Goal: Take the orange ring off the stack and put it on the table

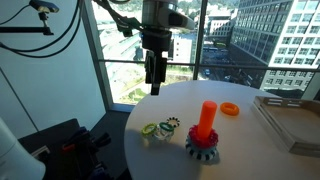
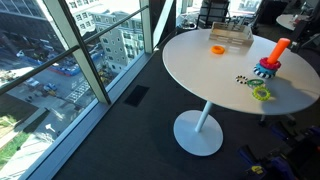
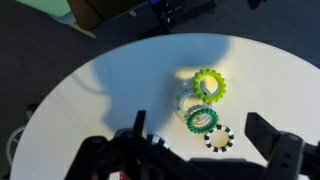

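The orange ring (image 1: 230, 109) lies flat on the white table (image 1: 250, 160), behind the stack and near the grey tray; it also shows in an exterior view (image 2: 218, 48). The stack (image 1: 204, 130), an upright orange post on a toothed red and dark base, stands near the table's front and also shows in an exterior view (image 2: 270, 62). My gripper (image 1: 153, 76) hangs open and empty high above the table's left part, well away from the stack and the orange ring. In the wrist view my gripper (image 3: 205, 150) is above loose rings; the stack partly shows behind it, and the orange ring is out of that view.
Loose rings lie together on the table: a lime green one (image 3: 211, 85), a dark green one (image 3: 203, 120), a black-and-white one (image 3: 217, 138) and a clear one. A grey tray (image 1: 290, 122) sits at the table's far side. Large windows stand beside the table.
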You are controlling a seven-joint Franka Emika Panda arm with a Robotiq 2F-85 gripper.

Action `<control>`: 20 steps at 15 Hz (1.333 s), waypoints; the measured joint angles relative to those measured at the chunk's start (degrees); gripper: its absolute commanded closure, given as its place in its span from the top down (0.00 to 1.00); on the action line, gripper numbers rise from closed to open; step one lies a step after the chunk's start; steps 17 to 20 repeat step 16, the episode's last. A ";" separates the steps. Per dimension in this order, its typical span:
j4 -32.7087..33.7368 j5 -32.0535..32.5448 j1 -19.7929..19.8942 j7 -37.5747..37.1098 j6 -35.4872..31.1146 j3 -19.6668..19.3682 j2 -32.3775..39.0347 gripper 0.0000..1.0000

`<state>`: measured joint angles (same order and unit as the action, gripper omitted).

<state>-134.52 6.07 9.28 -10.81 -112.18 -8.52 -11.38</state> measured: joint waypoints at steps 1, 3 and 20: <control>0.00 0.89 0.00 0.56 1.52 0.02 -1.23 1.00; 0.02 2.11 0.00 2.23 4.75 0.05 -3.73 1.00; -0.01 2.83 -0.01 6.57 10.14 0.10 -10.25 1.00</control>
